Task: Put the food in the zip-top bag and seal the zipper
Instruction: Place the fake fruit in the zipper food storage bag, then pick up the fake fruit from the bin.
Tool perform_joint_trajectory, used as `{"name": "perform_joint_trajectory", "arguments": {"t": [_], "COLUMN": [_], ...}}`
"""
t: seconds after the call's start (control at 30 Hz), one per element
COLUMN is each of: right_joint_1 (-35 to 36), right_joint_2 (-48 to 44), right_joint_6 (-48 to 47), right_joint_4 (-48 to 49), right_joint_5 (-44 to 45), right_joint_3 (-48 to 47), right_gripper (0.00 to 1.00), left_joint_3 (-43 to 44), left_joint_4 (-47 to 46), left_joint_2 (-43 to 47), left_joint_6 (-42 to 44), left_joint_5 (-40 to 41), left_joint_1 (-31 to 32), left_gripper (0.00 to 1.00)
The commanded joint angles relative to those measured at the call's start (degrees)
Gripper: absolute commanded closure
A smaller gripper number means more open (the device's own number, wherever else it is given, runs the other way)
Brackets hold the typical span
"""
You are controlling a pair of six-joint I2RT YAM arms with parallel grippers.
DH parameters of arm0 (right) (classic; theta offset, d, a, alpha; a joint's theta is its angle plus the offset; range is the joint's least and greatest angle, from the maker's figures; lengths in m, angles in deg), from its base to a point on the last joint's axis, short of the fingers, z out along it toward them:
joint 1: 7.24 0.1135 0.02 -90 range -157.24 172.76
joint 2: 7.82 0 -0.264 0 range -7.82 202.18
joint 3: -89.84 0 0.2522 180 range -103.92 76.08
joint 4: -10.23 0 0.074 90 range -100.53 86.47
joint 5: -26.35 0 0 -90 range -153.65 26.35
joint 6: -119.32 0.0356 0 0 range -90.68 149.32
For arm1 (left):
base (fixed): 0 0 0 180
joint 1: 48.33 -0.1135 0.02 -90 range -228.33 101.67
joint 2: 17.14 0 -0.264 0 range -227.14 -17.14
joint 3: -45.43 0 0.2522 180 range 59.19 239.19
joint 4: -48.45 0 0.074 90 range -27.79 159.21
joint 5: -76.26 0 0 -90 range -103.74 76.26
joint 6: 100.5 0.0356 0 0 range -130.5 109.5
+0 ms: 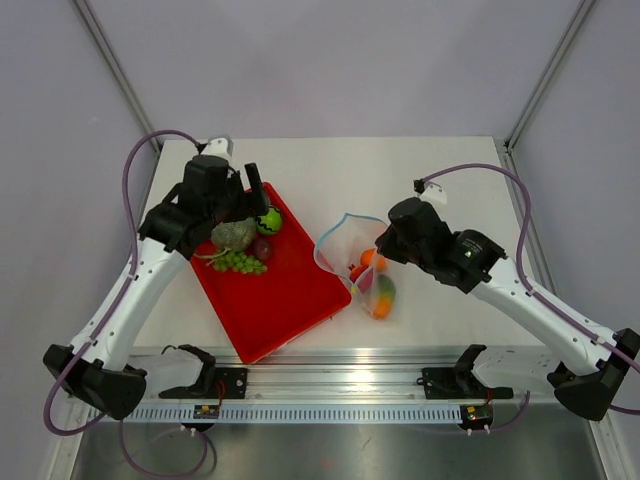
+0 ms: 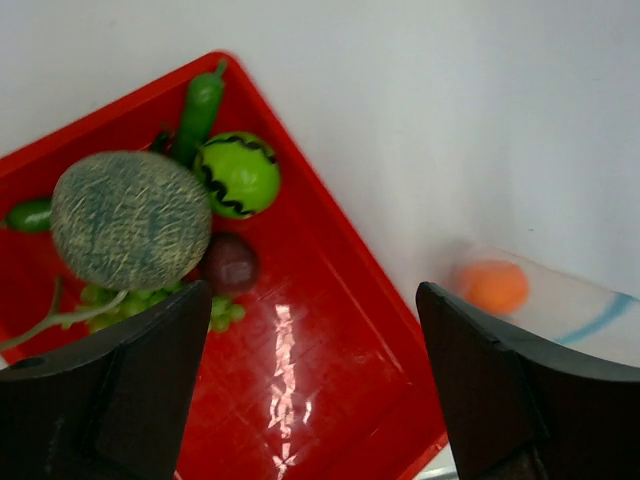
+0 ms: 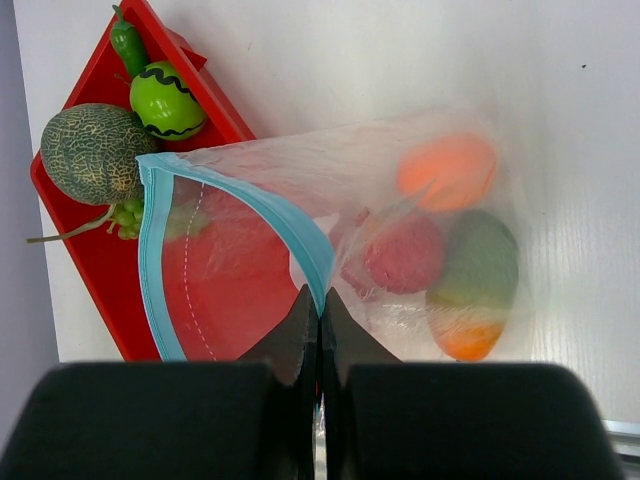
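Observation:
The clear zip-top bag (image 1: pixel 345 245) lies right of the red tray, its mouth held up and open. My right gripper (image 3: pixel 320 300) is shut on the light blue zipper (image 3: pixel 290 225) at the mouth's right edge. Inside the bag are an orange (image 3: pixel 447 170), a red fruit (image 3: pixel 405 250) and an orange-green mango (image 3: pixel 475 290). On the tray lie a netted melon (image 2: pixel 130 220), green grapes (image 1: pixel 240 263), a dark purple fruit (image 2: pixel 230 262), a green striped ball (image 2: pixel 238 172) and a green chili pepper (image 2: pixel 198 110). My left gripper (image 2: pixel 315 380) hangs open over the tray, just right of the melon, nothing between its fingers.
The red tray (image 1: pixel 290 300) sits slanted at centre left, one corner reaching toward the table's near edge. The bag's mouth overlaps the tray's right edge in the right wrist view. A metal rail (image 1: pixel 330 385) runs along the near edge.

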Motion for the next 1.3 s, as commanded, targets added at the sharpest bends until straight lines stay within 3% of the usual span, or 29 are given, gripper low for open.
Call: {"name": "perform_joint_trajectory", "arguments": {"t": [0.0,0.13,0.33,0.4,0.5,0.57,0.7,0.87,1.27], "right_joint_1": [0.48,0.57,0.48,0.48,0.48,0.48,0.48,0.48,0.48], "right_joint_2": [-1.49,-1.84,-1.67,-1.23,-0.96,-1.05,-2.1,-3.77,-2.37], "right_joint_6": [0.77,0.77,0.86,0.86,0.68,0.68,0.94,1.56,1.21], "right_joint_4": [1.46,1.55,2.51,2.78,3.04,2.69,1.81,0.14,-0.3], "right_joint_5": [0.35,0.17,0.0,-0.44,-0.88,-0.88,-0.27,1.31,0.79], "right_joint_3": [-0.03,0.23,0.76,0.67,0.76,0.67,0.93,1.46,0.32], "right_gripper": [1.0,1.0,1.0,1.0,1.0,1.0,1.0,1.0,1.0], "left_joint_3": [-4.37,-7.28,-15.52,-17.56,-18.19,-17.14,-15.29,-12.91,-13.09], "left_joint_4": [2.32,3.29,-3.2,-6.53,-7.87,-7.87,-8.04,-9.62,-14.37], "left_joint_2": [-0.23,-3.13,-5.77,-7.0,-11.29,-14.02,-20.26,-24.84,-31.09], "left_joint_6": [-3.88,-2.13,-5.97,-8.79,-14.24,-18.9,-24.26,-21.55,-17.16], "left_joint_5": [6.12,10.63,4.13,6.39,13.67,16.84,22.74,26.97,25.57], "left_joint_1": [-3.54,-3.99,-3.29,-0.67,3.64,4.53,6.29,6.21,5.15], "left_gripper": [0.16,0.2,0.36,0.4,0.38,0.3,0.28,0.27,0.25]}}
